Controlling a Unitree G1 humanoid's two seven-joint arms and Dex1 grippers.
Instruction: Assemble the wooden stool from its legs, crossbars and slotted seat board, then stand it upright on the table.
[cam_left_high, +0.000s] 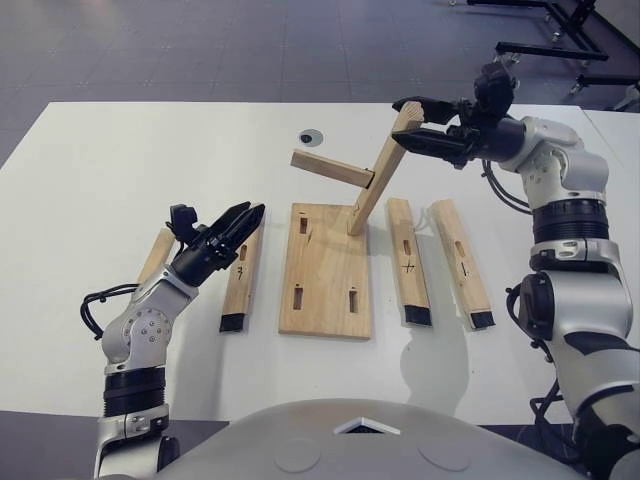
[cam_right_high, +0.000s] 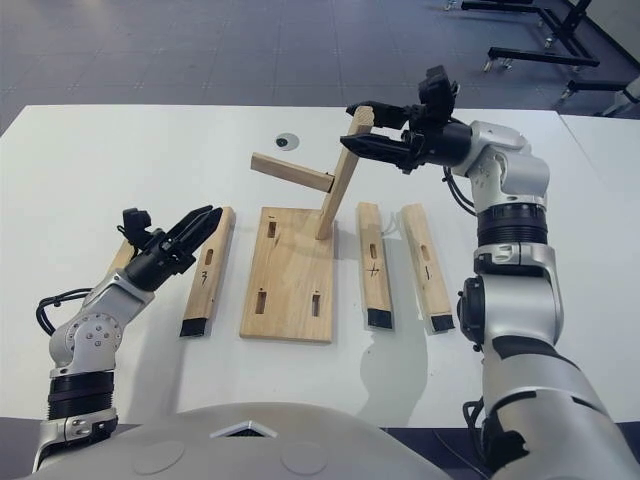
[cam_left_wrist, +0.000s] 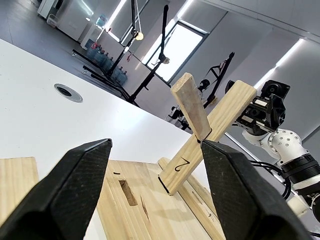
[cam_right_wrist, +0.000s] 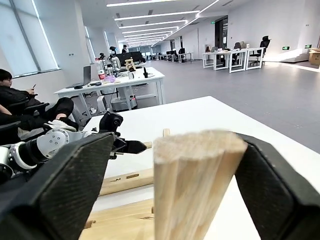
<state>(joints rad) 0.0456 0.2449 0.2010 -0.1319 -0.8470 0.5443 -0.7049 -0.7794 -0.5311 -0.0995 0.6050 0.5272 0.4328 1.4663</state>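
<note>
1. Five groups of wooden parts lie on the white table (cam_left_high: 100, 150). Farthest left, a plain wooden piece (cam_left_high: 155, 255) lies flat, partly hidden under the left arm.
2. The left gripper (cam_left_high: 250, 222) hovers with its fingers part open and holds nothing. It is just above the far end of a black-tipped leg (cam_left_high: 238, 290) that lies flat.
3. The slotted seat board (cam_left_high: 325, 300) lies flat in the middle, just right of that leg and not touching it.
4. A tilted leg (cam_left_high: 368, 200) rests its lower end on the seat board near the far right slot. A crossbar (cam_left_high: 330, 168) is joined to it at mid-height, sticks out to the left and is clear of the table. The right gripper (cam_left_high: 405, 120) is opening around this leg's upper end.
5. Right of the board, an inner leg (cam_left_high: 408, 262) and an outer leg (cam_left_high: 462, 262) lie flat side by side, slightly apart. Their black tips point toward the robot.
</note>
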